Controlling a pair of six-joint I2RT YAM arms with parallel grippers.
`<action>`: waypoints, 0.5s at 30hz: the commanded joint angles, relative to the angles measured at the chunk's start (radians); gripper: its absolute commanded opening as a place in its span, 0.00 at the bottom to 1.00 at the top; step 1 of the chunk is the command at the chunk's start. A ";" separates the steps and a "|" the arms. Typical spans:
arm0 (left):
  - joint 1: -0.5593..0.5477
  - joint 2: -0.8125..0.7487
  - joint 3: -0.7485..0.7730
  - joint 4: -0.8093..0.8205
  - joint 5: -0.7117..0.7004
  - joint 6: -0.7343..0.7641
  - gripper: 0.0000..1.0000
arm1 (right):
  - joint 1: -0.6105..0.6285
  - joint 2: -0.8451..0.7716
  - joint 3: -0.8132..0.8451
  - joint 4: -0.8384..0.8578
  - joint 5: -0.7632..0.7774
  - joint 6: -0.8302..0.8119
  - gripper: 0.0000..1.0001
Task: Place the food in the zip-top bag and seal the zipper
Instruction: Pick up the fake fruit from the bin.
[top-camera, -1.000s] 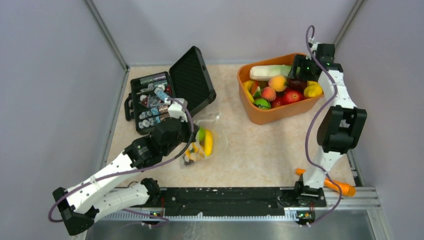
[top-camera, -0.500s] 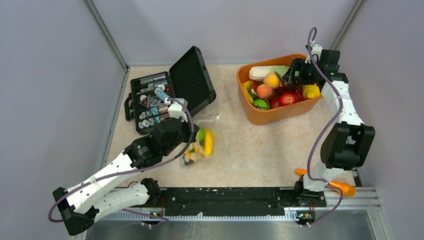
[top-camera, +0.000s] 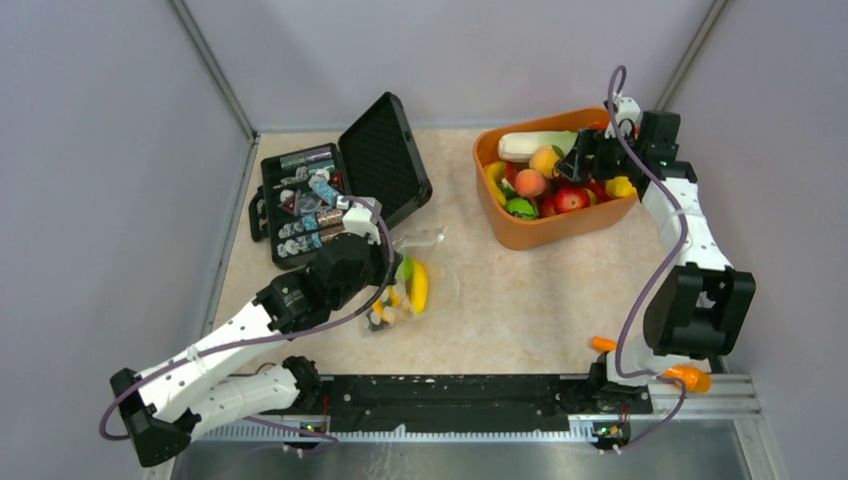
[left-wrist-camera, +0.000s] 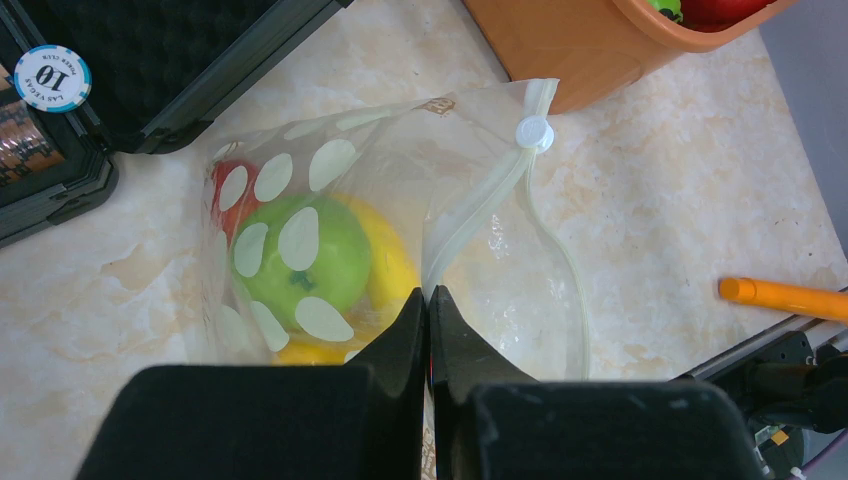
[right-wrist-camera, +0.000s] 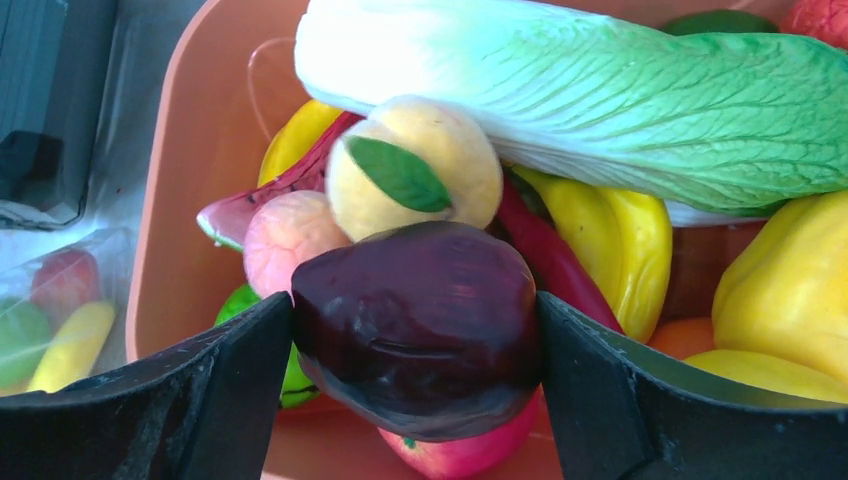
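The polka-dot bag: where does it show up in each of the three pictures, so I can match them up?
Top external: the zip-top bag lies left of centre, just in front of the black case.
Left wrist: it fills the middle, with its edge pinched by the left gripper.
Right wrist: it sits in the lower-left corner, partly cut off.
Shared landmark: the orange tub.

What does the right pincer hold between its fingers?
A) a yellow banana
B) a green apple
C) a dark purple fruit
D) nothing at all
D: in the right wrist view the right pincer is open above a dark purple fruit in the orange tub, while the left pincer pinches the zip-top bag.
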 joint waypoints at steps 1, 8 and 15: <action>0.000 0.006 0.006 0.042 0.005 -0.007 0.00 | 0.028 -0.085 -0.074 -0.055 -0.033 -0.034 0.85; 0.000 0.020 0.010 0.047 0.010 -0.006 0.00 | 0.053 -0.154 -0.120 -0.033 0.004 -0.042 0.83; 0.000 0.027 0.013 0.051 0.014 -0.005 0.00 | 0.071 -0.186 -0.175 -0.018 0.032 -0.002 0.83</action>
